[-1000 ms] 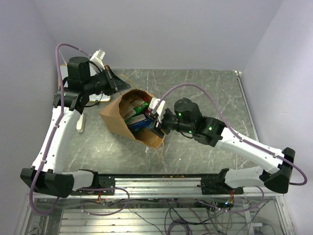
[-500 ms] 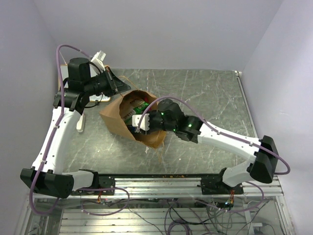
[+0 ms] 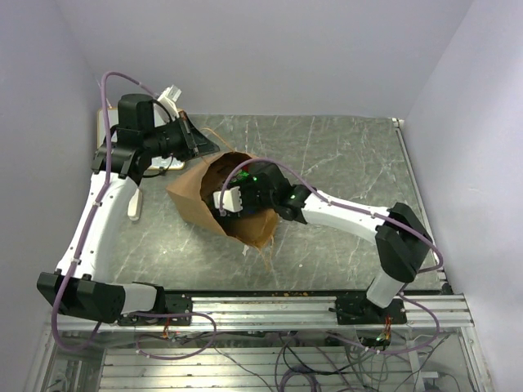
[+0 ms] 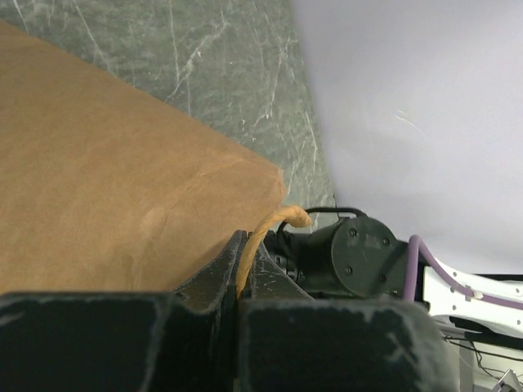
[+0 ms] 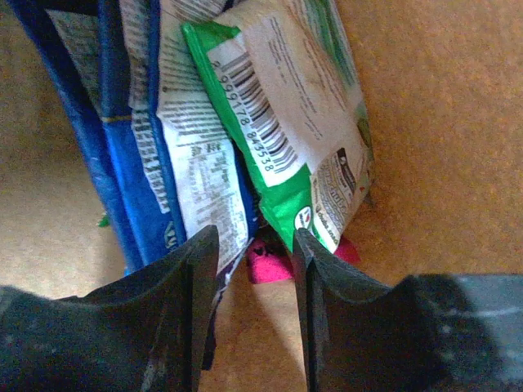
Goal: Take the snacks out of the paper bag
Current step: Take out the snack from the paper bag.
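The paper bag (image 3: 189,194) lies on its side on the table (image 3: 343,155), its mouth turned toward the right arm, and the right gripper (image 5: 253,241) is deep inside it with brown paper on both sides of its fingers. Those fingers stand partly apart and have hold of nothing. The snacks are stacked on edge just ahead of the fingertips: a blue packet (image 5: 131,163) ahead of the left finger, its white printed back reaching down against that finger, a green packet (image 5: 302,147) ahead of the right finger, and a small red packet (image 5: 270,265) showing in the gap between the two tips. These look light, thin and glossy, so they should bend and could slip. A pinch across a crimped end seam would likely hold better than one across the slick face. The left gripper (image 4: 241,245) is closed tight on the bag's twisted paper handle (image 4: 278,219), which rises from between its fingers. That handle is thin and might tear if pulled hard.
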